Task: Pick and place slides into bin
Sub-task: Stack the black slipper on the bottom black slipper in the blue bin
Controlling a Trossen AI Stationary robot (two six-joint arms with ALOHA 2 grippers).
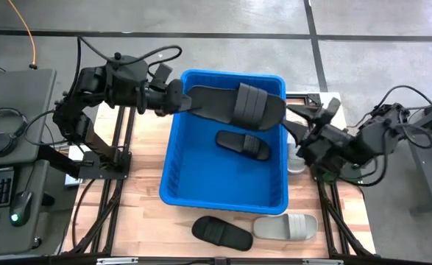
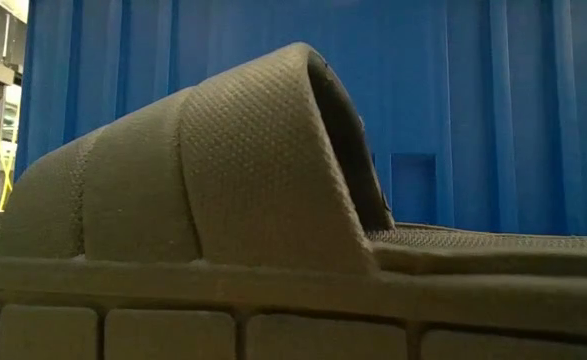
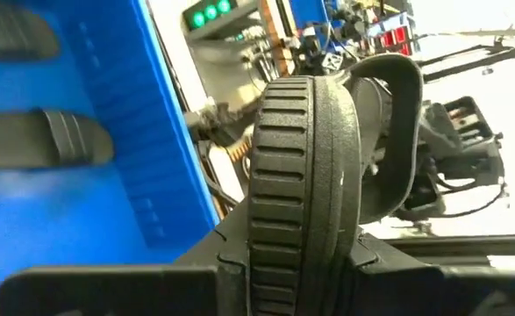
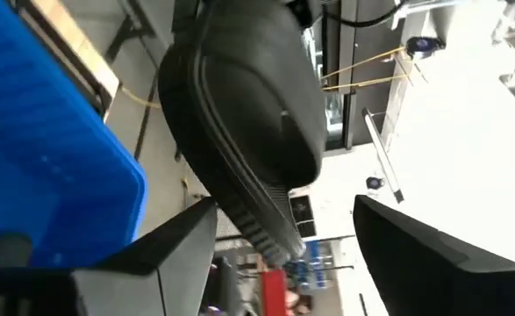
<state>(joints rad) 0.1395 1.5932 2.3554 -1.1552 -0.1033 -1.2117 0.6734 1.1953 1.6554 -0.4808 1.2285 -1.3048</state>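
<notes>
A bright blue bin (image 1: 173,158) sits in the middle of a wooden bench (image 1: 138,202), seen from above; the left end effector (image 1: 180,101) is clamped on one end of a black slide (image 1: 238,104), holding it level in the air across the bin's far side, its other end reaching out over the right rim; the left wrist view shows the ribbed sole of that slide pinched between the two dark fingers (image 3: 108,290). The right end effector (image 1: 298,124) sits just beside the free end, its fingers (image 4: 174,250) spread wide apart; whether they touch the sandal cannot be told. A second black slide (image 1: 243,143) lies on the bin floor; a third black slide (image 1: 221,232) and a grey slide (image 1: 285,226) lie on the bench in front of the bin, and a pale one (image 1: 295,160) shows partly between the bin's right wall and the right arm.

The main risk, as a judgement: the sandal is long and gripped at one end only, so it may sag or twist in the grip; if let go while its far end overhangs the right rim, it could catch on the rim, tip outward and land on the bench; the right end effector, so near, might also nudge it as it pulls clear; bringing the sandal inward over the bin first would lessen this.
</notes>
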